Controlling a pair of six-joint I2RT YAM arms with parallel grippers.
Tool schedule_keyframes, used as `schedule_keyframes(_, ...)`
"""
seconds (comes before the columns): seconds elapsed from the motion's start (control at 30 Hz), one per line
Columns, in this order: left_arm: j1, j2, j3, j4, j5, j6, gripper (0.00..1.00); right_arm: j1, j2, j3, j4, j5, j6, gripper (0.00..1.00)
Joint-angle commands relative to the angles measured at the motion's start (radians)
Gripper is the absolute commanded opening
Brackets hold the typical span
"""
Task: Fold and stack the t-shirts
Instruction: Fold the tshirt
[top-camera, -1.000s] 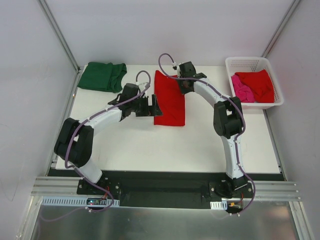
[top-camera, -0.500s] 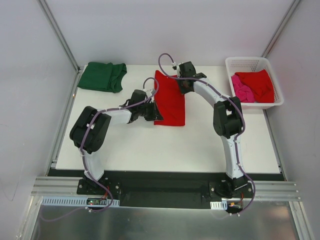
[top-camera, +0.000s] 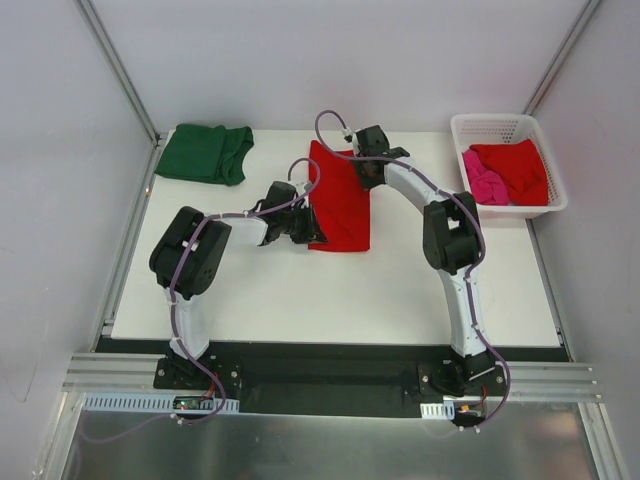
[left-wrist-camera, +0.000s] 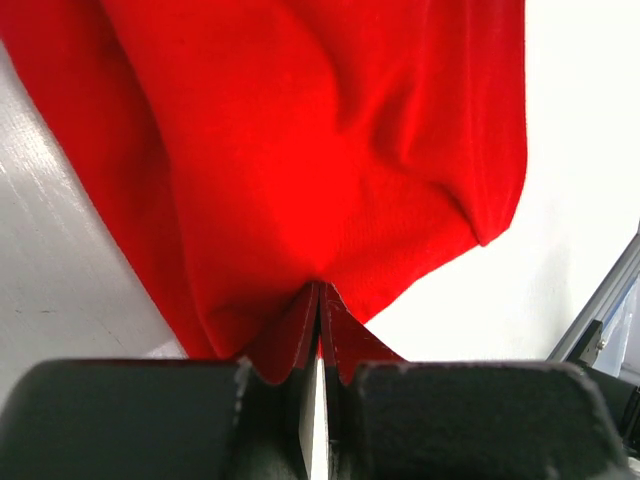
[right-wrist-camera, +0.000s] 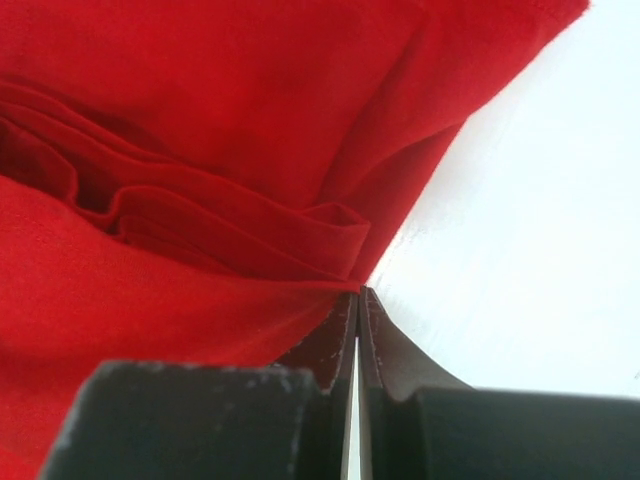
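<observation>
A bright red t-shirt (top-camera: 340, 205) lies folded into a long strip mid-table. My left gripper (top-camera: 311, 231) sits at its near left edge, shut on the red t-shirt (left-wrist-camera: 300, 150), whose cloth puckers into the fingertips (left-wrist-camera: 318, 292). At the far right edge my right gripper (top-camera: 366, 179) is likewise shut, pinching the layered corner of the red t-shirt (right-wrist-camera: 200, 200) at its tips (right-wrist-camera: 358, 294). A dark green t-shirt (top-camera: 205, 153) lies folded at the back left. Another red t-shirt (top-camera: 518, 165) and a pink t-shirt (top-camera: 484, 186) are bunched in the basket.
A white lattice basket (top-camera: 500, 121) stands at the back right corner. The white table (top-camera: 300, 290) is bare in front of the red shirt. Metal frame posts rise at the back corners, with grey walls on both sides.
My left arm swung in toward the red t-shirt and its gripper went from open to shut on the near left edge. The right arm has stayed put.
</observation>
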Motion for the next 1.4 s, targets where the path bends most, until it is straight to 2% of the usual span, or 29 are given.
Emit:
schedule_keyframes(0.0,-0.007,-0.017,0.028,-0.028,-0.024,0.002,0.0,-0.001,0.001,0.061,0.028,0.077,-0.042,0.01)
schedule_keyframes(0.27,-0.005,-0.047,-0.005,-0.045,-0.031,0.006,0.0,-0.001,0.006,0.077,0.092,0.158,-0.083,0.01)
schedule_keyframes(0.5,-0.007,-0.052,-0.015,-0.045,-0.036,0.006,0.0,0.002,0.025,0.1,0.117,0.14,-0.077,0.01)
schedule_keyframes(0.6,-0.005,-0.054,-0.014,-0.045,-0.033,0.008,0.0,0.004,0.013,0.089,0.109,0.177,-0.068,0.27)
schedule_keyframes(0.63,-0.007,-0.051,-0.014,-0.045,-0.033,0.006,0.0,0.004,0.004,0.074,0.125,0.2,-0.067,0.42)
schedule_keyframes(0.73,-0.005,-0.05,-0.014,-0.045,-0.025,0.008,0.0,0.005,-0.063,0.0,0.155,0.226,-0.053,0.52)
schedule_keyframes(0.9,-0.005,-0.07,-0.018,-0.051,-0.031,0.012,0.0,0.004,-0.192,-0.116,0.122,0.205,0.021,0.52)
schedule_keyframes(1.0,-0.005,-0.083,-0.015,-0.052,-0.03,0.016,0.0,0.005,-0.307,-0.247,0.096,0.108,0.117,0.52)
schedule_keyframes(1.17,-0.007,-0.09,-0.011,-0.052,-0.011,0.009,0.0,0.02,-0.526,-0.463,0.108,0.106,0.217,0.52)
schedule_keyframes(1.27,-0.007,-0.103,-0.014,-0.052,-0.007,0.011,0.0,0.022,-0.62,-0.514,0.036,0.09,0.261,0.52)
schedule_keyframes(1.37,-0.005,-0.118,-0.02,-0.052,-0.007,0.012,0.0,0.033,-0.707,-0.624,-0.009,0.005,0.338,0.53)
